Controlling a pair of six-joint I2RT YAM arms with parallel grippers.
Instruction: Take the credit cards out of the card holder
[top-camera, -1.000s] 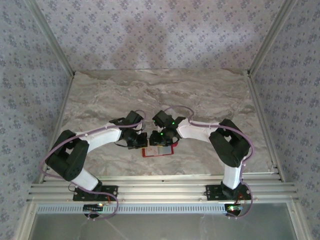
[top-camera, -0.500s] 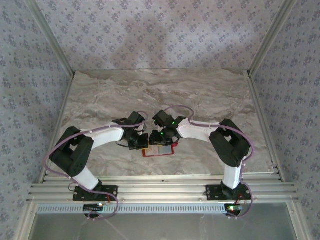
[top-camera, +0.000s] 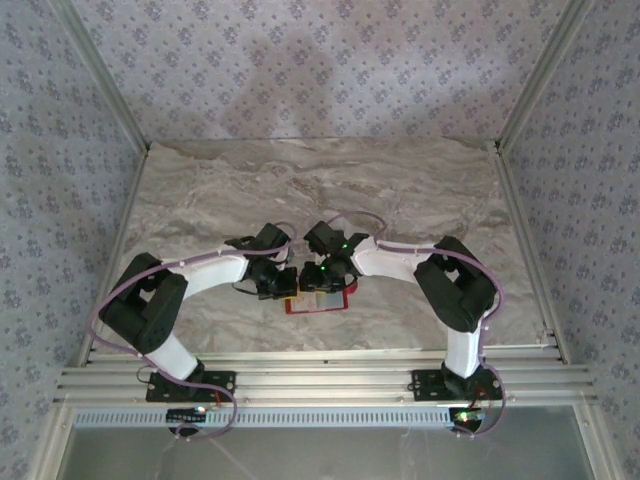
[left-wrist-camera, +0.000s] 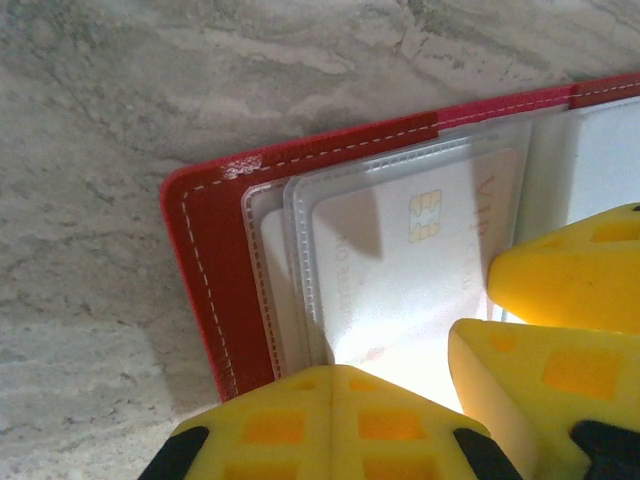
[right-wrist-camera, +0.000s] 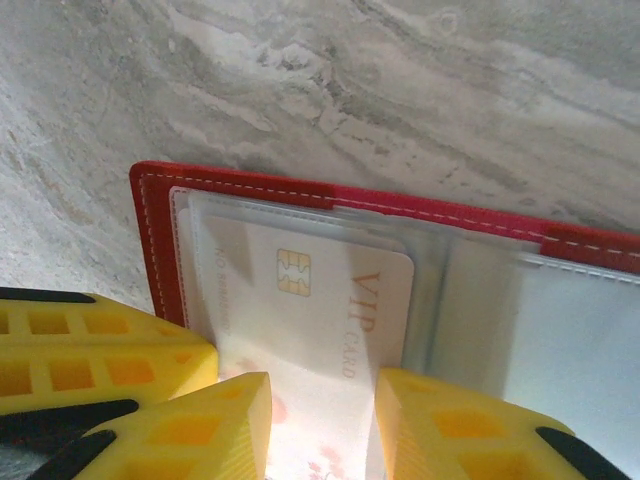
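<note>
Fingers on my left gripper (left-wrist-camera: 335, 400) are pressed together, pinning the card holder (left-wrist-camera: 205, 270) flat at frame bottom, I reckon. My right gripper (right-wrist-camera: 320, 400) sits fingers apart over the credit cards (right-wrist-camera: 320, 290), still pocketed, guessing to slide one out.

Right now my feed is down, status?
Left end effector shut at the holder. Right end effector open over the card. Holder open, card inside. Nothing in the way.
</note>
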